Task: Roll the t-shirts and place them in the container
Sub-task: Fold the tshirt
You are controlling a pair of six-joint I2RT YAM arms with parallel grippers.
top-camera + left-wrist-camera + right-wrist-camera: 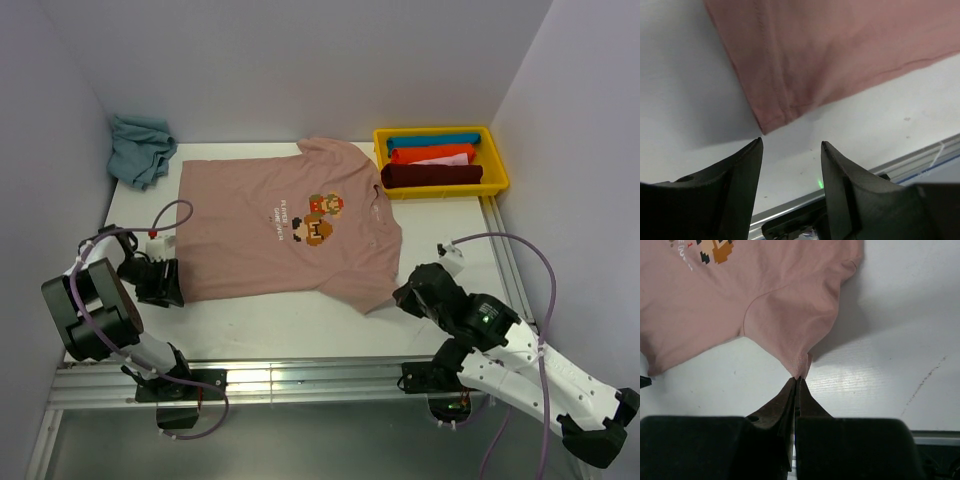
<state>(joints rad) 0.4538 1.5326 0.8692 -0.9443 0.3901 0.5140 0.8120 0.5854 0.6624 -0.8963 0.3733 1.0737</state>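
Left gripper point(791, 145): jaws apart, nothing between them. The hem corner of the pink shirt point(840, 50) lies just ahead of the tips, flat on the table point(690, 100). Right gripper point(798, 381): fingers pressed together, pinching the tip of the sleeve hem. The shirt is spread print-up between the two grippers. Beyond the right gripper is a bin point(430, 131) with four rolled shirts point(432, 175). Beyond the left is a crumpled blue cloth point(140, 148).

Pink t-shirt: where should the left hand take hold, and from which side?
Probably its near hem corner, coming from the left: the t-shirt lies flat, that corner points at the open left hand, and the right hand grips the near sleeve.
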